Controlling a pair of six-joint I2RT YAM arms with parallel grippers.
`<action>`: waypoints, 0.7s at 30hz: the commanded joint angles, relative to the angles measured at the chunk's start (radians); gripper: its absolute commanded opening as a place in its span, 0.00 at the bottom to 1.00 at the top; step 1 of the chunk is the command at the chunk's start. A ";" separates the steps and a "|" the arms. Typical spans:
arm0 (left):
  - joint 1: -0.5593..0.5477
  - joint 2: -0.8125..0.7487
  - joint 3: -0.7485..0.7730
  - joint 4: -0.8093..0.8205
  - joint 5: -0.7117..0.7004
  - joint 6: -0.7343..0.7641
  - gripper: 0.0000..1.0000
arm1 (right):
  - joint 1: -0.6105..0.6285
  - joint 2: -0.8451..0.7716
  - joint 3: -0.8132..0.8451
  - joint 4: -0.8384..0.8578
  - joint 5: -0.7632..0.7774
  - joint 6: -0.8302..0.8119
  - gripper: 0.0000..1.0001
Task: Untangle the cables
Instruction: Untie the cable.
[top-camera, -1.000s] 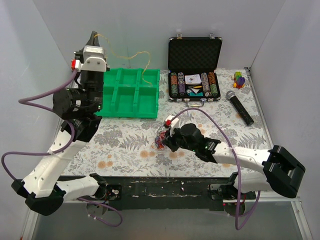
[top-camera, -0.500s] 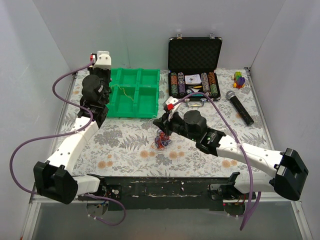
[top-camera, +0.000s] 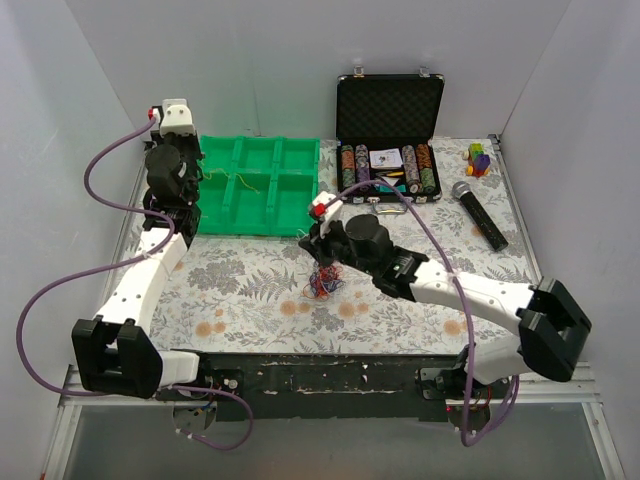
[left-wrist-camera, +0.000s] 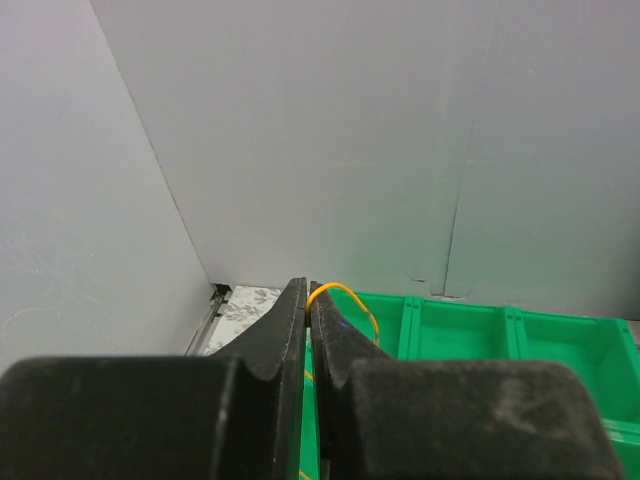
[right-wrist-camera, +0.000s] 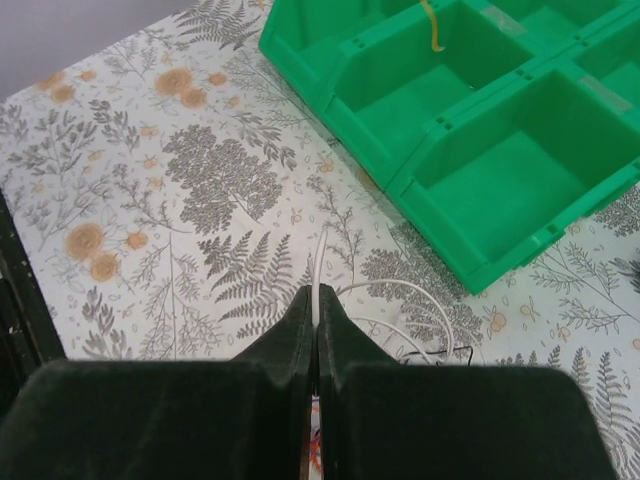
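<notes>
left gripper (left-wrist-camera: 307, 290) clenched on orange wire (left-wrist-camera: 345, 292), end dangling into green tray (top-camera: 258, 228). right gripper (right-wrist-camera: 315, 295) clamped on white wire (right-wrist-camera: 320, 255). case (top-camera: 390, 105) holds chips (top-camera: 425, 170); card (top-camera: 385, 158) print unreadable.

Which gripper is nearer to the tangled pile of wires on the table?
Right. The right gripper is just above the pile of wires, pinching a white wire. The left gripper is far off, at the left end of the green tray, holding a yellow wire.

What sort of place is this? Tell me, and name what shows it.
Probably a robot test cell: plain grey walls box in a table, a left arm and a right arm are bolted to its near edge, and unrelated props sit on it: green tray, chip case, microphone.
</notes>
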 joint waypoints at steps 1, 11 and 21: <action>0.030 0.005 0.024 0.012 0.034 -0.046 0.00 | -0.031 0.127 0.142 0.026 0.010 -0.014 0.01; 0.046 -0.033 0.059 -0.011 0.109 -0.052 0.00 | -0.037 0.439 0.409 -0.103 0.034 0.022 0.01; 0.046 -0.065 0.039 -0.001 0.151 -0.061 0.00 | 0.061 0.264 0.082 -0.079 0.009 0.144 0.01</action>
